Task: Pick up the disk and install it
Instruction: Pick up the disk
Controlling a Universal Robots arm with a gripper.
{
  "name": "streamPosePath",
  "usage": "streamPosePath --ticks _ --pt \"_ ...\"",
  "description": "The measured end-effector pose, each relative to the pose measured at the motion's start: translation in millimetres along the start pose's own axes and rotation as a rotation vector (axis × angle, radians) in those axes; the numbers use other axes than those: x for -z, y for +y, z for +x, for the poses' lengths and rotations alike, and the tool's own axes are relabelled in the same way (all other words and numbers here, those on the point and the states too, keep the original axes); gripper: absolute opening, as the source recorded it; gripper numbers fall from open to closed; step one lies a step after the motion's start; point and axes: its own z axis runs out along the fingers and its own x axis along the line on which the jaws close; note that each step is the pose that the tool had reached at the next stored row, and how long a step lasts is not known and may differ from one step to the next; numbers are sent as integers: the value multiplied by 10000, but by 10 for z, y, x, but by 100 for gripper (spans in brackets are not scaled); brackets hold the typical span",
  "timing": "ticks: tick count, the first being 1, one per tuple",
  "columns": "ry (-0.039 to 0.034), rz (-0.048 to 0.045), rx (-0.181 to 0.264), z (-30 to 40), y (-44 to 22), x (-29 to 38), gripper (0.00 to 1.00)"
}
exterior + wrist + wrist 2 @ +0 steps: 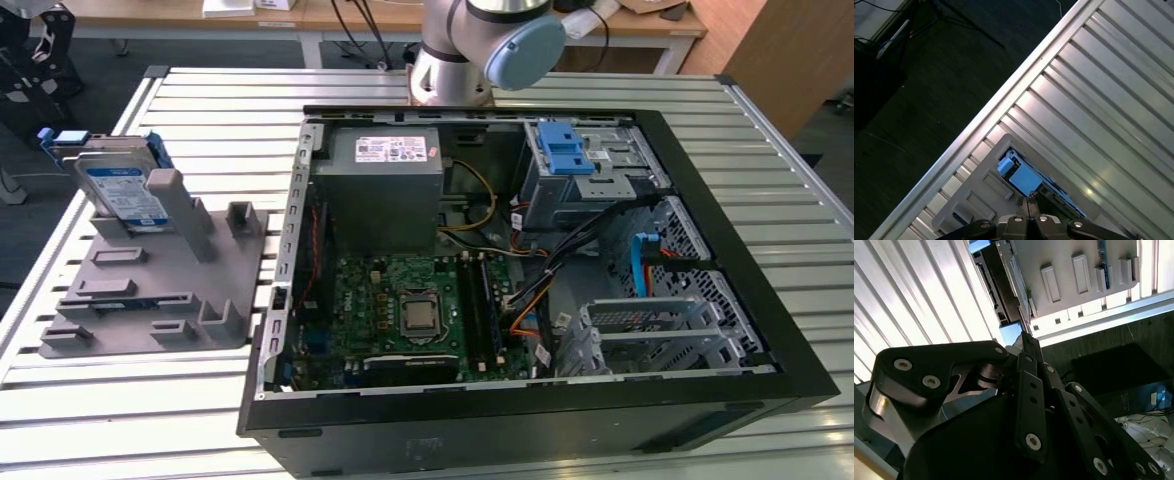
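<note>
The gripper (1029, 201), seemingly closed on nothing, hangs above the disk (1025, 179), probably stiff, fairly heavy, best pinched across its flat faces.

Nothing really legible here, tbh. The disk (123, 192) has a white-and-blue label and the grey power supply box (387, 205) has a white sticker (395, 150), but the print on both is too tiny to read.

Disk (118, 190): flat silver drive, white-and-blue label on face, blue carrier frame round edges. Stands on edge, leaning slightly, in slot at far end of grey stand (134, 300). Exterior view's left side of desk (187, 100). Not installed.
</note>
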Motion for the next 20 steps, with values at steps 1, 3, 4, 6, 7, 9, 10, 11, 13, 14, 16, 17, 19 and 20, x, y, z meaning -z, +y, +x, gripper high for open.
streamPosePath --ticks 1,3,4,6,7,9,10,11,13,14,16,17,19,20 --pt "2 -2 57 0 0 0 11" --pt "9 -6 298 0 0 -1 11" --pt "16 -10 479 0 1 -2 11" --pt "33 -18 844 0 1 -1 11" --pt "40 -22 1018 0 1 -1 11" --pt "54 -30 1377 0 0 -1 11" --pt "63 -35 1574 0 0 -1 11" --pt "70 -38 1753 0 0 -1 11" --pt "84 -45 2113 0 0 -2 11" --pt "92 -50 2290 0 0 -2 11" --pt "95 -52 2382 0 0 -1 11" --pt "95 -52 2385 0 0 -2 11" --pt "97 -52 2431 0 0 -2 11" --pt "101 -55 2552 0 0 -2 11"
